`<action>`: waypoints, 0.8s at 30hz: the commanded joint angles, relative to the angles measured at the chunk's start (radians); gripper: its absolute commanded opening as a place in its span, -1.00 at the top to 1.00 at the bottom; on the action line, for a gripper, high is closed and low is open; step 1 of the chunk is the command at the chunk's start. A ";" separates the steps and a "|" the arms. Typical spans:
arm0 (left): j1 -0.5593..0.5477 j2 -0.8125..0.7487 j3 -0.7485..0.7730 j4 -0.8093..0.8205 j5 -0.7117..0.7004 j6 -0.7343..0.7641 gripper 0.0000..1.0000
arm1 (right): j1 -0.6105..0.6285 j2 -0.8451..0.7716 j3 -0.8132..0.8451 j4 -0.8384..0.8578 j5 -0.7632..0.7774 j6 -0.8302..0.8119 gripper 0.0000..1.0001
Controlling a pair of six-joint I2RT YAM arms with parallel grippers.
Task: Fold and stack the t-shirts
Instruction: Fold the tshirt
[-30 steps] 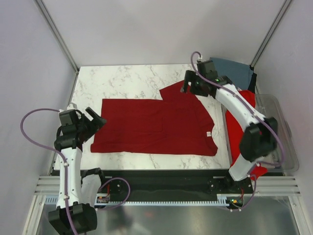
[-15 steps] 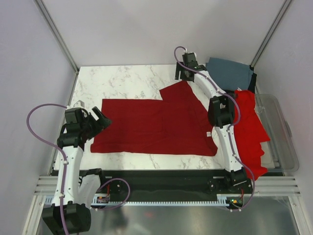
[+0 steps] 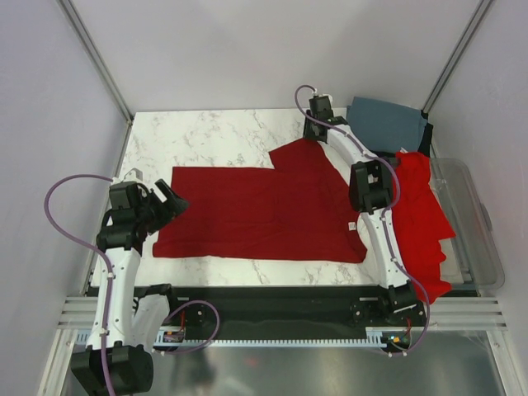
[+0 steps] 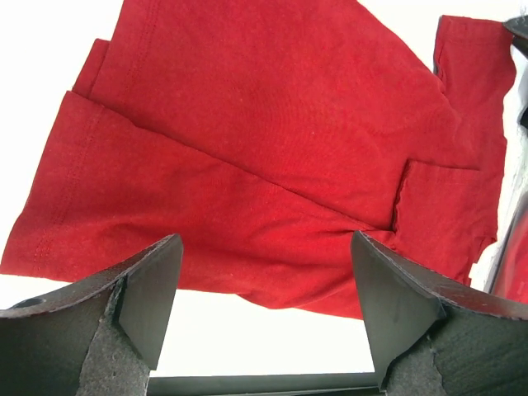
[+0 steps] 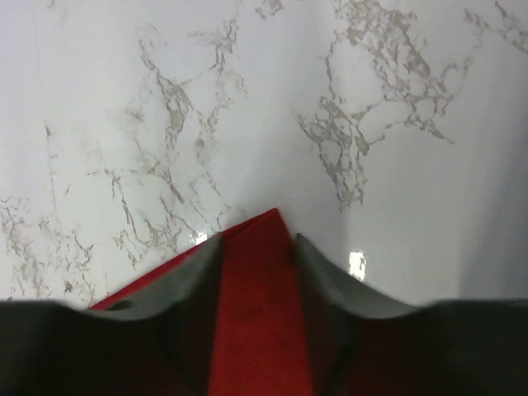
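The dark crimson shirt (image 3: 264, 214) lies partly folded on the marble desk (image 3: 206, 136). The right hand (image 5: 256, 241) is reaching to its far sleeve corner, fingers either side of the cloth tip; I cannot tell whether they are pinching it. The left hand (image 4: 264, 247) hovers at the shirt's left edge, fingers spread wide. A grey-blue shirt (image 3: 388, 122) and a brighter red shirt (image 3: 421, 206) sit at the right.

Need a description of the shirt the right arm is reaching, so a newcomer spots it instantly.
On the marble table, look at the middle: the crimson shirt lies partly folded there. Unlike the brighter red shirt and grey-blue shirt off at the right edge, it is darker red and alone mid-table.
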 commanded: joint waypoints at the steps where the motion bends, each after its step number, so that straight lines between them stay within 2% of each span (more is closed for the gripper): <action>1: -0.002 -0.016 -0.003 0.028 0.005 0.038 -0.78 | 0.011 0.022 -0.015 0.019 -0.041 0.034 0.23; 3: -0.004 -0.016 -0.002 0.028 -0.007 0.038 -0.78 | 0.013 -0.010 -0.071 0.039 -0.038 0.041 0.62; 6: -0.002 0.007 -0.003 0.033 -0.040 0.031 -0.78 | 0.011 -0.077 -0.172 0.091 -0.018 0.055 1.00; 10: -0.002 0.131 0.018 0.073 -0.075 0.009 -0.76 | 0.016 -0.183 -0.332 0.206 -0.073 0.104 1.00; 13: -0.002 0.242 0.101 0.131 -0.154 0.014 -0.73 | 0.040 -0.277 -0.481 0.324 -0.102 0.136 1.00; 14: -0.004 0.341 0.151 0.149 -0.214 0.012 -0.73 | 0.048 -0.300 -0.554 0.353 -0.120 0.138 1.00; 18: 0.007 0.624 0.346 0.163 -0.265 -0.017 -0.60 | 0.088 -0.402 -0.746 0.571 -0.148 0.112 1.00; 20: 0.005 0.719 0.461 0.177 -0.297 -0.035 -0.56 | 0.088 -0.412 -0.800 0.608 -0.154 0.115 1.00; 24: 0.007 1.025 0.684 0.171 -0.311 0.003 -0.50 | 0.088 -0.401 -0.808 0.622 -0.166 0.121 1.00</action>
